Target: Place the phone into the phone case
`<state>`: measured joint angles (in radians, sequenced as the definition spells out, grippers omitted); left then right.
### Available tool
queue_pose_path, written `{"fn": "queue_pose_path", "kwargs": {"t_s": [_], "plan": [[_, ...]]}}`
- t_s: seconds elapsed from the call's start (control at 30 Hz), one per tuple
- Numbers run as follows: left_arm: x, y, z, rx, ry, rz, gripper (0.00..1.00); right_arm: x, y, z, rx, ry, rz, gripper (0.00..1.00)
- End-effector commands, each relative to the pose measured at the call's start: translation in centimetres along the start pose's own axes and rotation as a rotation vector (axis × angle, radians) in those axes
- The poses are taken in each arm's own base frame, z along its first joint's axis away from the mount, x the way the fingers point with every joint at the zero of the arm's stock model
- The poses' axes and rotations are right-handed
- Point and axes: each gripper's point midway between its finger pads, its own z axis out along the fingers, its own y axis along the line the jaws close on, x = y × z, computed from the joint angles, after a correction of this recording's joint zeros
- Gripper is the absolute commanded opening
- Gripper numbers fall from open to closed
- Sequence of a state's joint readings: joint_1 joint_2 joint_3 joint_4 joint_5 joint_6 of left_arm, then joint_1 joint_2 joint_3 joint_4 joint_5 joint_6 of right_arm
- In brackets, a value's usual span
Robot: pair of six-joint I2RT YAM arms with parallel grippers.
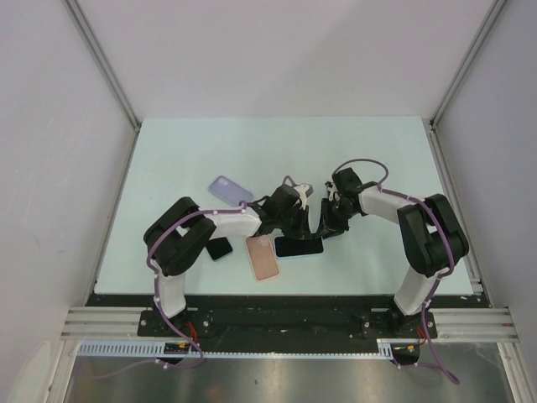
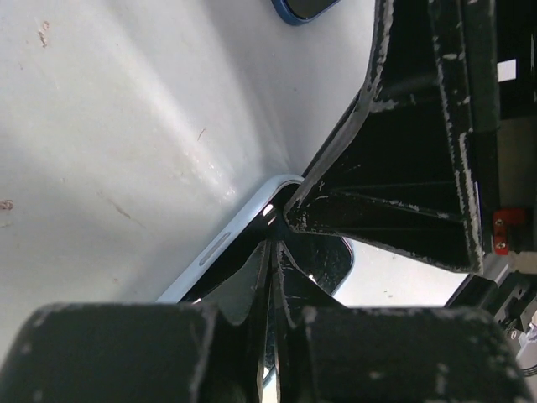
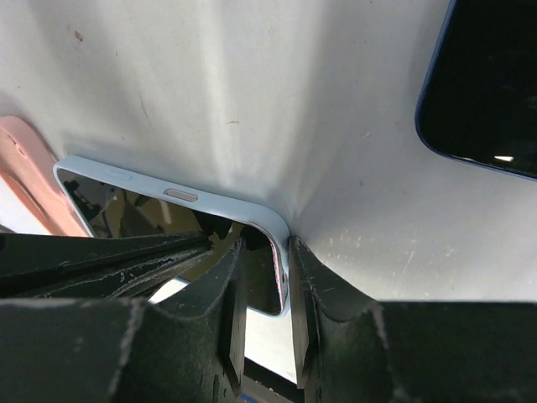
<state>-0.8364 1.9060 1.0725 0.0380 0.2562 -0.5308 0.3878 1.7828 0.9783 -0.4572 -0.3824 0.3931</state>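
Observation:
The phone, dark screen up, lies in the light blue phone case (image 1: 299,247) on the table between the arms. In the left wrist view the case's rim (image 2: 220,245) shows. My left gripper (image 2: 275,245) is shut, its tips pressed together on the phone's screen (image 2: 336,260). In the top view it (image 1: 304,222) sits over the phone's far edge. My right gripper (image 3: 266,269) straddles the case's corner wall (image 3: 281,243), one finger on the outside and one over the screen, closed narrowly on it. In the top view it (image 1: 330,225) is at the phone's right end.
A pink case (image 1: 263,257) lies just left of the phone and shows in the right wrist view (image 3: 25,176). A purple case (image 1: 230,191) is farther back left. A small black item (image 1: 220,248) lies by the left arm. A dark blue phone (image 3: 482,80) lies nearby.

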Motion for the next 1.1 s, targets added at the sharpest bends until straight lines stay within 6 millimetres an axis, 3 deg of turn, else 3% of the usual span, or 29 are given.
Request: {"fn": "queue_pose_path", "kwargs": {"t_s": [0.0,0.3,0.6,0.87,1.07], "plan": [[7.1,6.7,0.2,-0.24,0.219,-0.021,0.08,3.4,-6.5,5.6,0.315,0.068,-0.062,0.14],[8.7,7.4,0.9,-0.28,0.271,-0.004,0.07,3.7,-7.0,5.8,0.418,0.078,-0.106,0.09],[9.1,7.3,0.8,-0.305,0.285,0.029,0.06,3.5,-8.0,5.5,0.56,0.082,-0.161,0.03],[7.0,6.1,-0.4,-0.31,0.207,0.052,0.06,3.8,-7.0,5.4,0.55,0.091,-0.191,0.0],[3.6,5.5,-3.0,-0.341,0.072,0.059,0.05,1.5,-4.3,3.4,0.475,-0.019,-0.202,0.0]]}}
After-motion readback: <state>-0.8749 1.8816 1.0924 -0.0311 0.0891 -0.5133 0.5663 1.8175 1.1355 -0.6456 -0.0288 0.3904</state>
